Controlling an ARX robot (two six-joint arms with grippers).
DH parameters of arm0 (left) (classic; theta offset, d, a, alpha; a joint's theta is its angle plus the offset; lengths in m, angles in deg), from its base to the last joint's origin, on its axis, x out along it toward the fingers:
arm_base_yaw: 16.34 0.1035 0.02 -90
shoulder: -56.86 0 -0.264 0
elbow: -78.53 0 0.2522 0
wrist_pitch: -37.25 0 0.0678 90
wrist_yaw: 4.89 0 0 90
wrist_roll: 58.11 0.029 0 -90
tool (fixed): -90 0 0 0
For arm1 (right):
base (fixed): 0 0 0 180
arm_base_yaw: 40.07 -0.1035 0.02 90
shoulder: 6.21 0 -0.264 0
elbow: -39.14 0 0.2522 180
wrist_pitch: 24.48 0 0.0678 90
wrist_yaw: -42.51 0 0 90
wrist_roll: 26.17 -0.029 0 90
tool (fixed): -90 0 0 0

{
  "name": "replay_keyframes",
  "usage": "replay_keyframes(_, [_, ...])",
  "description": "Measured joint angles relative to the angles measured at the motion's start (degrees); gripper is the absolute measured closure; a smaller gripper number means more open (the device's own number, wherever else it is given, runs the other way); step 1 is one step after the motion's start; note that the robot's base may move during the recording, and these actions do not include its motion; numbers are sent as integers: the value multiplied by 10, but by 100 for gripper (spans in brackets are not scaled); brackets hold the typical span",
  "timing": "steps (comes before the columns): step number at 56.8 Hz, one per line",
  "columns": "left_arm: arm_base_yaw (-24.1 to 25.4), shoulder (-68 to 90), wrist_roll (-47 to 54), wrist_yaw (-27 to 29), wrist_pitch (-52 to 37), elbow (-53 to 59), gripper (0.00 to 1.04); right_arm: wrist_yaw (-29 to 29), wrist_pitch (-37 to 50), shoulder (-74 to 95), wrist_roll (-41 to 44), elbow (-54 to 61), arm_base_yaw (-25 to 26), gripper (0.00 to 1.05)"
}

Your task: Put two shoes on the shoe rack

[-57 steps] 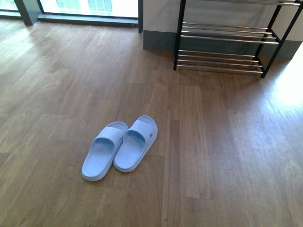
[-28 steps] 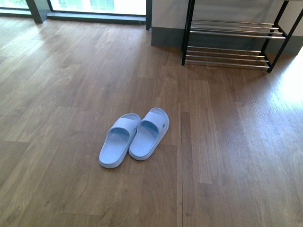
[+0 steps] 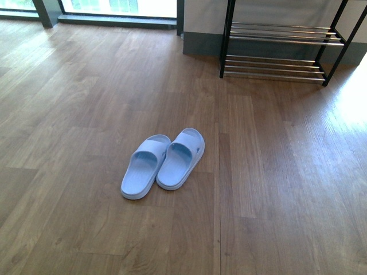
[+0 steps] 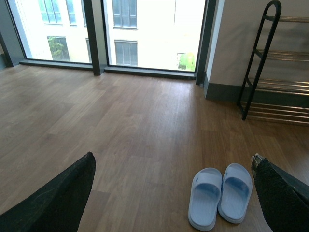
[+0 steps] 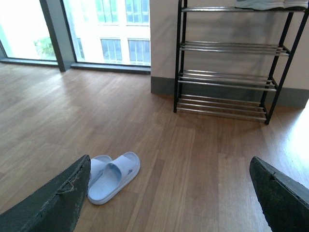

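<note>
Slippers point(image 4: 207, 193) ahead of left gripper point(image 4: 172, 162)

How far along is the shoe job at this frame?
Done: nothing; both slippers sit side by side on the floor, apart from the rack. In hand: nothing; the left end effector and right end effector are open and empty. Left: pick up each slipper and set it on a tier.

Bright daylight from the windows point(image 4: 145, 34), glare on floor point(image 3: 351, 97)

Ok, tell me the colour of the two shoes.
Both shoes are pale blue; front view shows it best.
</note>
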State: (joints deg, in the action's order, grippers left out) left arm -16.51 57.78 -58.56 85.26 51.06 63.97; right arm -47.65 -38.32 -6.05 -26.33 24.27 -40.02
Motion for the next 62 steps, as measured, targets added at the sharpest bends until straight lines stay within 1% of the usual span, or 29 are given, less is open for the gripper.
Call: replay_keyframes(62, [0,0,0,0,0,0,9,0,0,0,0,0,0,9])
